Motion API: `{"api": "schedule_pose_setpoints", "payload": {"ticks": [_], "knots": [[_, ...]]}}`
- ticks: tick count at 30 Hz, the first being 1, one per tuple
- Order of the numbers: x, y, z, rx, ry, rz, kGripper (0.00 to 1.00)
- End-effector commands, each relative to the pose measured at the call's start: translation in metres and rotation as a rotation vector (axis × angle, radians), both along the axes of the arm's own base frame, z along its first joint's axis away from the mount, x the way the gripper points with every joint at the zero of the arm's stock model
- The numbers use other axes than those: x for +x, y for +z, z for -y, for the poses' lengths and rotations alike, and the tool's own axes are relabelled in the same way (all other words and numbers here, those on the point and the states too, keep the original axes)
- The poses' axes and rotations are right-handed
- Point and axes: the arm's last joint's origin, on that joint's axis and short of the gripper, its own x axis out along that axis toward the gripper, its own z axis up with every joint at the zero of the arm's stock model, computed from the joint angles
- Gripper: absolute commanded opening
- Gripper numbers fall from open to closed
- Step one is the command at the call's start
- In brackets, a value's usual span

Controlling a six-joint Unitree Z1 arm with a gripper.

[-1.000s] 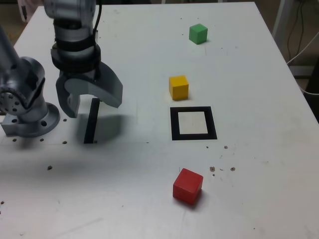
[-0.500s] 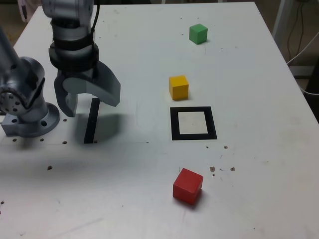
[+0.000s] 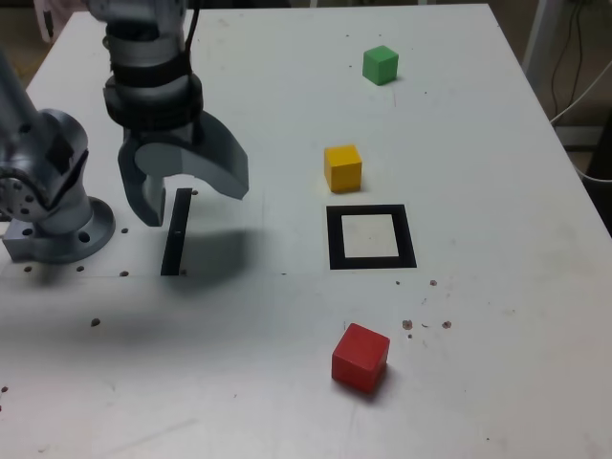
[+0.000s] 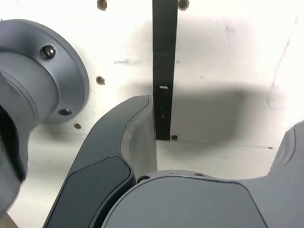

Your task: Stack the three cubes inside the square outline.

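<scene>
My pincer [image 3: 186,199] hangs with its smooth grey curved jaws spread wide and empty, pointing down over a thin straight black strip [image 3: 176,232] lying flat on the counter [image 3: 478,316]. The arm's rounded metal base [image 3: 53,225] sits at about nine o'clock from it. Well off towards three o'clock lies the square outline [image 3: 371,237], a thick black border round a pale centre, with nothing inside. The matte yellow cube [image 3: 342,167] stands just beyond its twelve-o'clock edge, the green cube [image 3: 380,65] farther along near the far edge, and the red cube [image 3: 360,357] at six o'clock. The counter is pale, speckled and scuffed.
</scene>
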Motion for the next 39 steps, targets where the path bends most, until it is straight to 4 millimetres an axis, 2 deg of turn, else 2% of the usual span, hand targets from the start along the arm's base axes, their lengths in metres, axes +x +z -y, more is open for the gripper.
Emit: {"api": "schedule_pose_setpoints", "payload": {"ticks": [1, 5, 22, 27, 33, 39], "knots": [[0.004, 0.001, 0.003, -0.001, -0.001, -0.012, 0.94], [0.013, 0.009, 0.013, -0.002, -0.019, -0.004, 0.94], [0.072, 0.046, 0.07, 0.031, -0.133, -0.008, 0.93], [0.085, 0.049, 0.088, 0.032, -0.171, -0.012, 0.93], [0.1, 0.042, 0.114, 0.028, -0.227, -0.027, 0.93], [0.107, 0.042, 0.137, 0.031, -0.267, -0.031, 0.93]]}}
